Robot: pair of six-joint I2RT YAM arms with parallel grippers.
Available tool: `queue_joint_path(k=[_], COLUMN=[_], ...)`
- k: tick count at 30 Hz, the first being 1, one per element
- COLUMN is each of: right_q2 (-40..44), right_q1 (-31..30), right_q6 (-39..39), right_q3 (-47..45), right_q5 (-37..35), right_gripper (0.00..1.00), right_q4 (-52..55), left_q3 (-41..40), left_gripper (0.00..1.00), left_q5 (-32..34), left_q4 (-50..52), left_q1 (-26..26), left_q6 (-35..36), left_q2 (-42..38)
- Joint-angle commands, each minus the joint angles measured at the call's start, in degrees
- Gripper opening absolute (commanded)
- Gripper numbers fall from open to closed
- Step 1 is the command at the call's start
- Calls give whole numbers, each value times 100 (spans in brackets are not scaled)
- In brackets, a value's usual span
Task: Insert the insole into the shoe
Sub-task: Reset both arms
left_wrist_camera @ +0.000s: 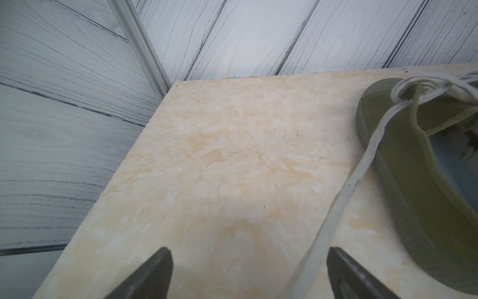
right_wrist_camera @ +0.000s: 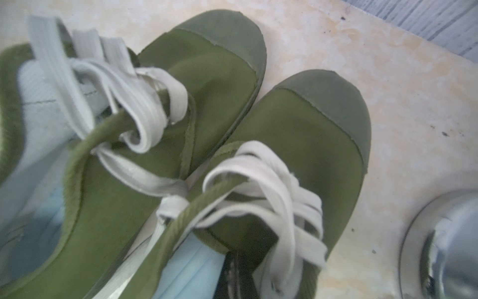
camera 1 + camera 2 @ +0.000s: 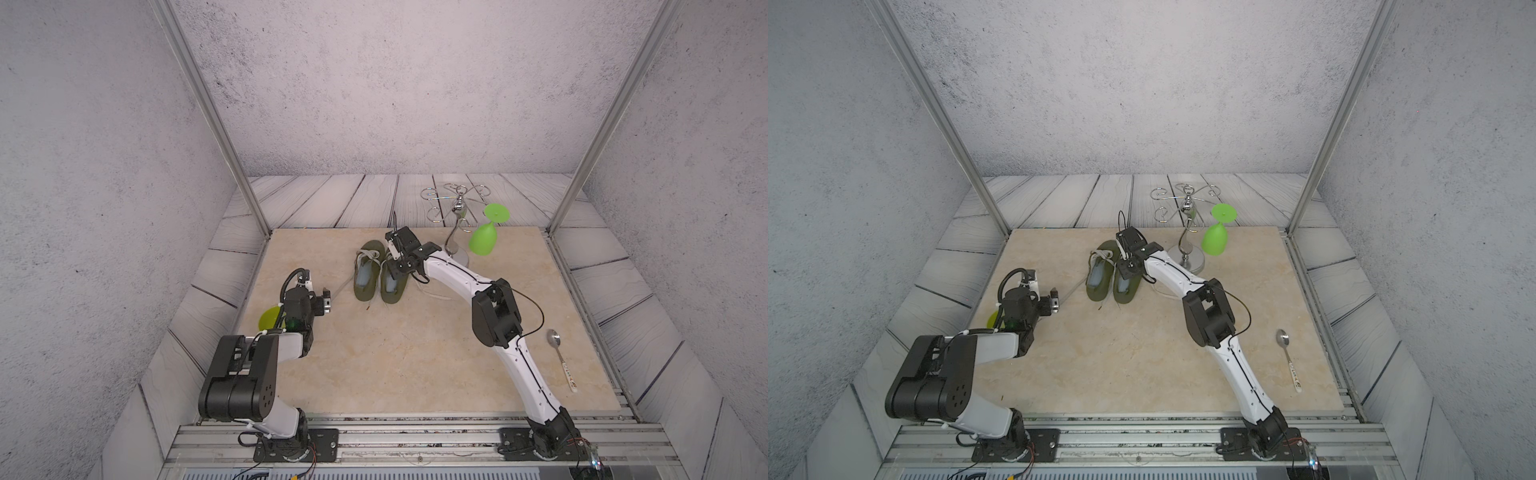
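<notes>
Two olive-green shoes with white laces lie side by side at the back centre of the table in both top views, the left shoe and the right shoe. A pale blue insole shows in the right shoe's opening, and another in the left shoe. My right gripper points down into the right shoe. In the right wrist view its dark fingers are shut together inside the opening, right beside the blue insole. My left gripper hangs open to the left of the shoes, holding nothing.
A loose white lace runs from the left shoe between my left fingers. A chrome glass rack with a hanging green glass stands to the right of the right shoe. A spoon lies at the right. A yellow-green disc sits behind my left arm.
</notes>
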State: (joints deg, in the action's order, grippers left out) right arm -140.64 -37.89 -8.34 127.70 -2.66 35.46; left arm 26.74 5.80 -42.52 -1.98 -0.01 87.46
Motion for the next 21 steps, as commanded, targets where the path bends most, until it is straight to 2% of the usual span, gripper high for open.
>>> queue_joint_path(k=[1,5,7,8,11,12,15,18,21], right_q2=[1349,2655,3373,3781,4964,5360,6337,7111,7654], right_q1=[-108,-157,-159,-140,-76,-9,558,1803,2302], right_q6=[66,136,126,181,337,377,239,-22,740], right_q3=[-395,-1838,-2643,-3115,-4651,-5194,-6595,-7848,-9243], right_q5=[-55,-245,-442,-566,-999,-1210,-1557,-1106,-1438], right_gripper=[0,7,17,30,86,99,99,99,99], right_q4=[167,-277,-479,-612,-1143,-1372,-1981,-2743,-4419], left_q3=[-37,-37,-38,-37,-37,-41,-34,-32,-29], left_gripper=[96,96,96,96,96,96,96,96,96], left_q5=[9,9,9,8,9,9,9,-6,-12], left_q4=[-114,-115,-116,-115,-113,-116,-112,-115,-107], left_q1=[57,57,58,57,57,57,62,57,68], left_q6=[-34,-30,-34,-34,-34,-34,-34,-42,-45], left_q2=[21,23,25,25,25,25,25,25,25])
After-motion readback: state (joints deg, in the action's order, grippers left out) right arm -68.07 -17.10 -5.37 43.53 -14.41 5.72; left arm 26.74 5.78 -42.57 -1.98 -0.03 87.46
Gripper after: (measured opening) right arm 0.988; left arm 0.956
